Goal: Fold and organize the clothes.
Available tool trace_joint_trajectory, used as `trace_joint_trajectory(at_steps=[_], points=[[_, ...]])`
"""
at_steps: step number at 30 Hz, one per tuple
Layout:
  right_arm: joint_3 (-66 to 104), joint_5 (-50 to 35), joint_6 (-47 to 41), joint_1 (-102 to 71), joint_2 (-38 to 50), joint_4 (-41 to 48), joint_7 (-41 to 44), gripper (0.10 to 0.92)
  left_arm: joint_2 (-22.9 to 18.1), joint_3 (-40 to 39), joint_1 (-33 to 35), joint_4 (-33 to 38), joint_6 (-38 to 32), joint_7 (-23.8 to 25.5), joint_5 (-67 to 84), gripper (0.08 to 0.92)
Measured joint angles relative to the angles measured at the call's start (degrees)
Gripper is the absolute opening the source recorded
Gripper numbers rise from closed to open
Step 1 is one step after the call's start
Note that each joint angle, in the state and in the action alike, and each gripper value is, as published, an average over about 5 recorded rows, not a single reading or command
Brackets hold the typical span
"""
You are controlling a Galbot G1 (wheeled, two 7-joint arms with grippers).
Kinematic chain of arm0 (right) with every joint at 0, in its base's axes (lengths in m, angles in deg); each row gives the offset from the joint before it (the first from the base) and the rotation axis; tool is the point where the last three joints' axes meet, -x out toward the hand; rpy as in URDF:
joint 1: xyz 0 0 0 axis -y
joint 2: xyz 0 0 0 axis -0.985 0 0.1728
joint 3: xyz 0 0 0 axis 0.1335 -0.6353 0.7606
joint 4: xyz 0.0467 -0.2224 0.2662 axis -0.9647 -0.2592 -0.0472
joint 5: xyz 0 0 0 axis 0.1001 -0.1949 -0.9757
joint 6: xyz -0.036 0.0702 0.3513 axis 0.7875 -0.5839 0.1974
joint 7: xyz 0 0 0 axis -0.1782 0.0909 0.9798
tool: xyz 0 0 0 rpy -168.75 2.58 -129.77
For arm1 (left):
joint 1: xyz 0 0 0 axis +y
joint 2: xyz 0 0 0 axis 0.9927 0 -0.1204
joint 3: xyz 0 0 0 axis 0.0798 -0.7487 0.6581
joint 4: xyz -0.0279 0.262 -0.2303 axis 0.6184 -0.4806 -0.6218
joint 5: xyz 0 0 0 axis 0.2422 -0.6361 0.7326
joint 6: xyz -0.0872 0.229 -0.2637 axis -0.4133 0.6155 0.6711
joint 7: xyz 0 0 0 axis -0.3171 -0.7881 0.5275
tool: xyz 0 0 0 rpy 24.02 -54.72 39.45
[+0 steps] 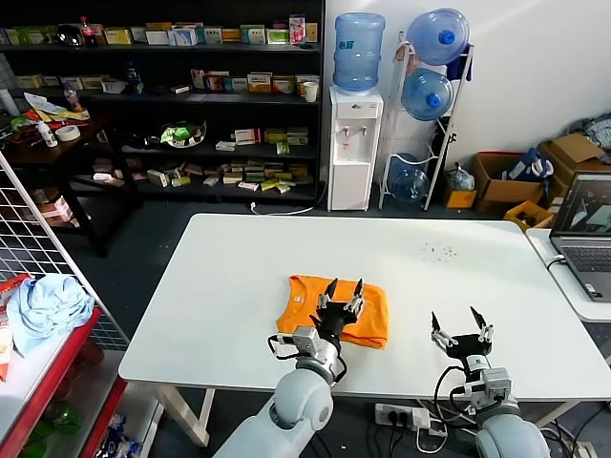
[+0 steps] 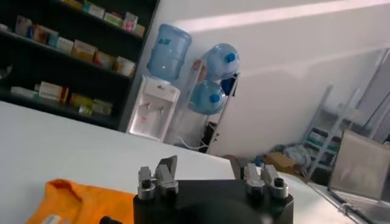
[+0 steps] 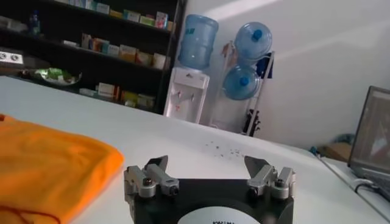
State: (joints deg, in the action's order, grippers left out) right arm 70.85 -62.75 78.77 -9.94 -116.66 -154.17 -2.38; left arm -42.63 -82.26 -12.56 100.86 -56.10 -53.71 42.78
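So the orange T-shirt [image 1: 336,310] sits folded into a rough rectangle on the white table [image 1: 229,286], toward the near edge and a bit left of centre. The left gripper [image 1: 343,286] hangs right over the shirt, fingers spread apart with nothing between them. The right gripper [image 1: 459,322] is off to the right above bare tabletop, well apart from the shirt, jaws wide and holding nothing either.
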Motion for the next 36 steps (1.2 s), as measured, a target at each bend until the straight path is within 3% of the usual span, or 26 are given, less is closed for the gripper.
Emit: trace_joint_trajectory(at_steps=[6,15,25,36], points=[[0.6,-0.8,0.6,0.9,-0.8,0.7,1.5,0.823,7.5,6.4,4.0,3.2,-4.1,2.7,-2.6,0.793],[1.9,-1.5,2.1,1.7,-2.4,1.5,4.1,0.823,15.9,18.9,13.2,8.0,-8.7,6.6,-6.5,0.823],[4.8,-1.6,2.4,1.0,-3.5,0.8,8.6,0.823,20.2,27.4,19.8,10.3,-11.2,9.4,-10.5,0.823],[7.2,-1.6,2.7,0.5,-4.3,-0.2,10.6,0.823,19.9,30.2,22.8,11.4,-12.5,11.7,-13.2,0.823]])
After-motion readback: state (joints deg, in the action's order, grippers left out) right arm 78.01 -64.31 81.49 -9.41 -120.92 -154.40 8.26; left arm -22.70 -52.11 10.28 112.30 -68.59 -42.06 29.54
